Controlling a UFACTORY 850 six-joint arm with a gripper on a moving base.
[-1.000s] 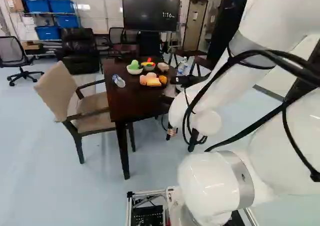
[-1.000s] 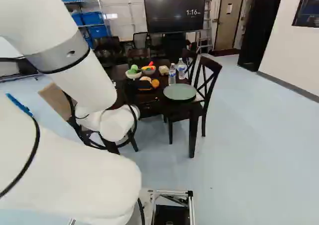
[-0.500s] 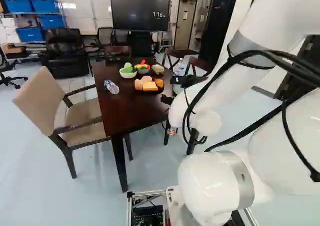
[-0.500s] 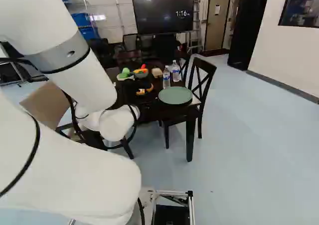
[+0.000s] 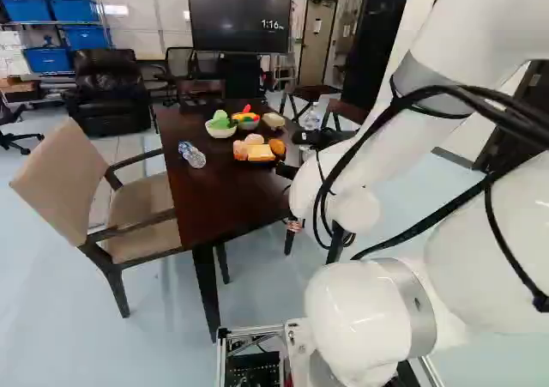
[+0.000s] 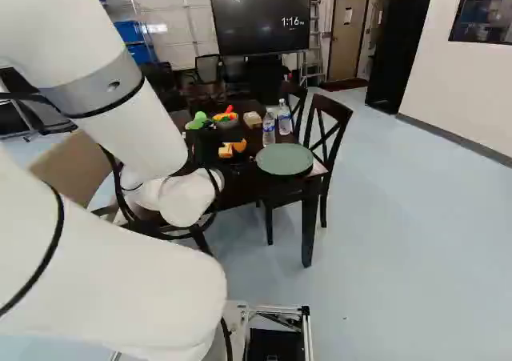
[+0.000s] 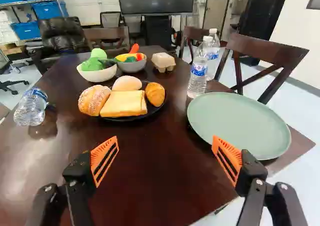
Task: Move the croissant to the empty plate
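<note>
On the table (image 7: 150,176), the bread plate (image 7: 130,119) holds a roll (image 7: 93,99) at its left, the toast (image 7: 124,104) in the middle with a bun (image 7: 127,83) behind it, and the croissant (image 7: 155,94) at its right. Left of that plate a bottle (image 7: 31,107) lies on its side, while behind it are one bowl (image 7: 97,75), with vegetables (image 7: 92,64) in it, a second bowl (image 7: 136,67) to the right and, further right, the carton (image 7: 163,62). The empty plate (image 7: 237,123) is at the table's right, before two upright bottles (image 7: 198,75), one behind the other; an armchair (image 5: 147,205) stands to the table's left, another chair (image 7: 272,57) to its right.
</note>
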